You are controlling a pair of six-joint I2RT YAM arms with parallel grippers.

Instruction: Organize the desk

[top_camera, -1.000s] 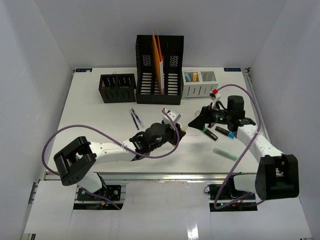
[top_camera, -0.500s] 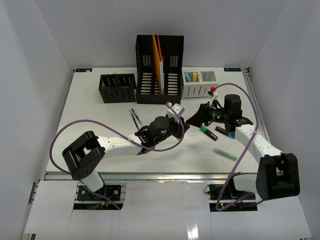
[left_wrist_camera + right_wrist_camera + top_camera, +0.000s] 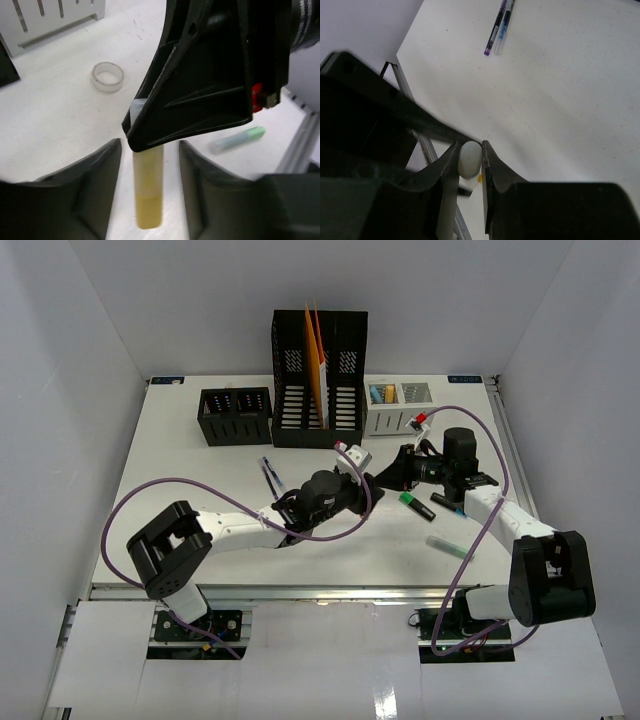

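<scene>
Matte white rectangular desk (image 3: 190, 490), walled in white, with a metal rail along its near edge, lies beneath both arms. At its centre the grippers meet. The right gripper (image 3: 470, 150) has its black fingers pinched narrowly on the smooth, rounded white cap of a translucent yellow cylindrical marker (image 3: 148, 190). The left gripper (image 3: 150, 150) stands partly spread, its fingers flanking the barrel with a sliver of gap on each side. Near them lie a clear plastic ring (image 3: 107, 76), a pale green capped marker (image 3: 240, 139) and two slim purple-and-blue pens (image 3: 499, 27). A slotted black file rack (image 3: 345, 390) stands along the far edge.
</scene>
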